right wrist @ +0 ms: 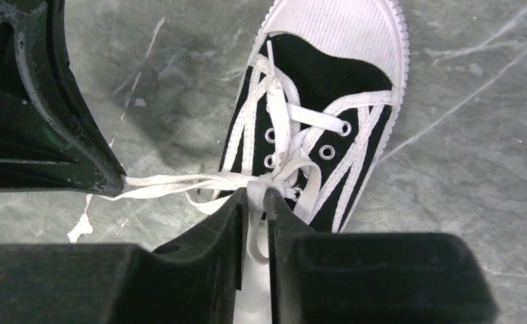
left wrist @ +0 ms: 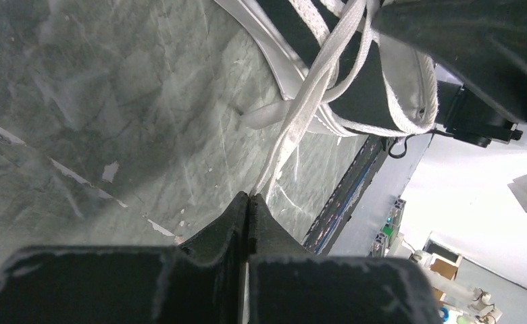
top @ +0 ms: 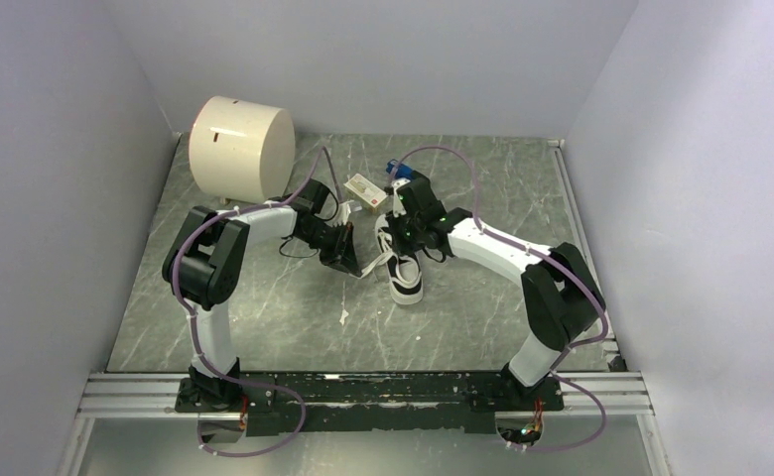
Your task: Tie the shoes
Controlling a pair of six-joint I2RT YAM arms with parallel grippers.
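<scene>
Top view: the shoe [top: 404, 273] sits mid-table [top: 264, 317], between the left tool [top: 348, 260] and the right tool [top: 401, 243].

Left wrist: this tool is clamped on a taut white lace [left wrist: 294, 121].

Right wrist: this tool pinches another strand at the crossing over the eyelets. The step looks like knot-tightening, and the next move calls for an even outward pull. The shoe has black canvas and a white toe cap.

Box [top: 366, 188], blue stapler [top: 395, 167] crowd far side of sneaker [top: 404, 278]; cream drum [top: 241, 149] blocks far-left corner; near tabletop [top: 294, 327] open.
</scene>
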